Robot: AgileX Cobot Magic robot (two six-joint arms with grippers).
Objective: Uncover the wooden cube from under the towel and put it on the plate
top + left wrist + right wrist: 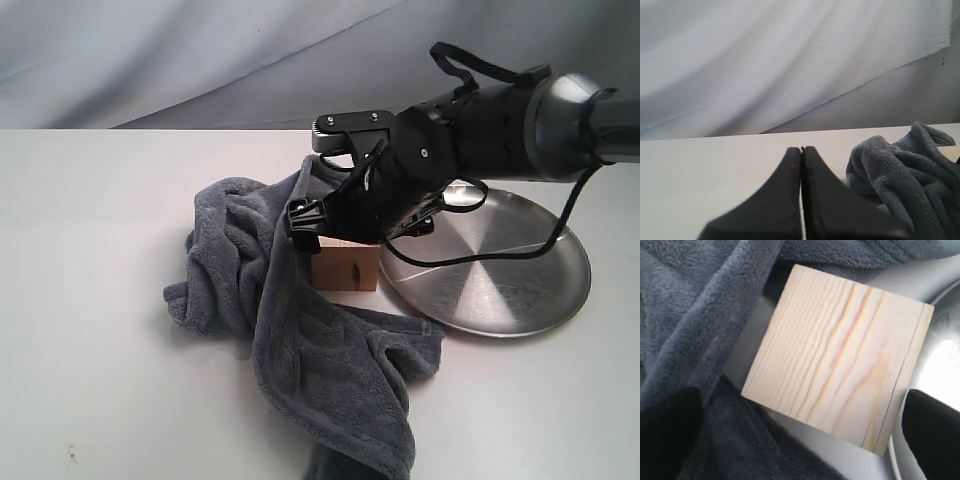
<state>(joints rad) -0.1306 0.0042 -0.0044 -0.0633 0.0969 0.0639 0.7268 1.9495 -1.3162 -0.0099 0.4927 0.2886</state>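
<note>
The wooden cube [346, 268] stands uncovered on the table between the towel [300, 330] and the plate [500, 275]. My right gripper [360, 225] hangs open just above it and holds nothing. In the right wrist view the cube [840, 355] shows its grained top, with one finger [667, 435] over the towel [695, 315] and the other finger [935, 432] over the plate's rim [942, 347]. The left gripper [801, 149] is shut on nothing, well above the table, with the towel [910, 170] beside it. It does not show in the exterior view.
The dark blue-grey towel lies crumpled left of the cube and trails to the table's front edge. A fold of it rises against the right gripper's left finger. A wrinkled pale backdrop [200, 50] hangs behind the white table [90, 350].
</note>
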